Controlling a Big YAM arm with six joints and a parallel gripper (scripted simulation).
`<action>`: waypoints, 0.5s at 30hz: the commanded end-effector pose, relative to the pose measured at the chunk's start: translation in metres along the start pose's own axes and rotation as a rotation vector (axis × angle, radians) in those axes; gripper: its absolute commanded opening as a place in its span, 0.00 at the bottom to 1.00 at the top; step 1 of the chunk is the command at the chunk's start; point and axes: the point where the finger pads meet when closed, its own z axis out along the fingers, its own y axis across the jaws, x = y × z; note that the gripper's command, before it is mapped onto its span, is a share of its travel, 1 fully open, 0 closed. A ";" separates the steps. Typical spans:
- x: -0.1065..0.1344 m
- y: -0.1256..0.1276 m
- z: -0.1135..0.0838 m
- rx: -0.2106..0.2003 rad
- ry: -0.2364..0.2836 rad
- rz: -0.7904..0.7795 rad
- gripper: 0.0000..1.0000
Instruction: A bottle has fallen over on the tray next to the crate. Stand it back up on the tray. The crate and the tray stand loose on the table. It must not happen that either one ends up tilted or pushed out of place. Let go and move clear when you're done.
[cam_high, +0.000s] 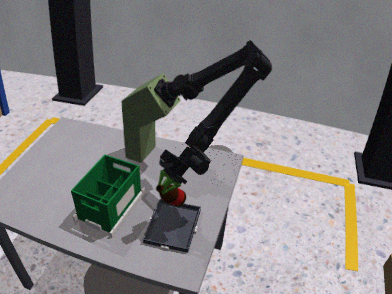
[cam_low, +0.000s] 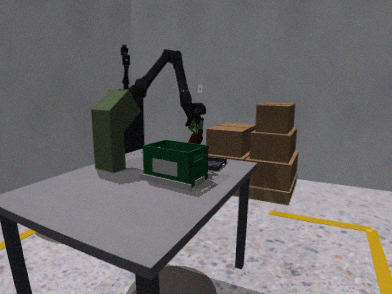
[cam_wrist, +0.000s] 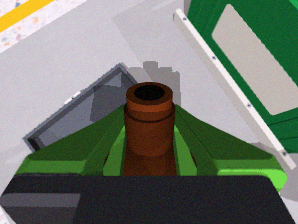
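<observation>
My gripper (cam_high: 169, 188) (cam_low: 194, 129) (cam_wrist: 149, 112) has green fingers and is shut on a red-brown bottle (cam_high: 175, 196) (cam_low: 193, 136) (cam_wrist: 149, 127). It holds the bottle in the air, tilted, over the far edge of the dark tray (cam_high: 172, 227) (cam_low: 217, 162) (cam_wrist: 65, 117). In the wrist view the bottle's open mouth faces the camera, with the fingers on both sides of its neck. The tray lies flat on the table, to the right of the green crate (cam_high: 105, 191) (cam_low: 175, 159) (cam_wrist: 250, 60).
A green base block (cam_high: 142, 122) (cam_low: 112, 127) carries the arm at the back of the grey table (cam_high: 50, 150) (cam_low: 110, 205). Cardboard boxes (cam_low: 260, 145) are stacked on the floor beyond the table. Yellow floor lines (cam_high: 320, 180) run around it.
</observation>
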 end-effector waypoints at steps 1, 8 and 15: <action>0.004 0.008 -0.005 -0.029 -0.009 0.009 0.00; -0.003 0.006 -0.004 -0.026 -0.030 0.017 0.00; -0.001 0.006 -0.004 -0.026 -0.030 0.013 0.00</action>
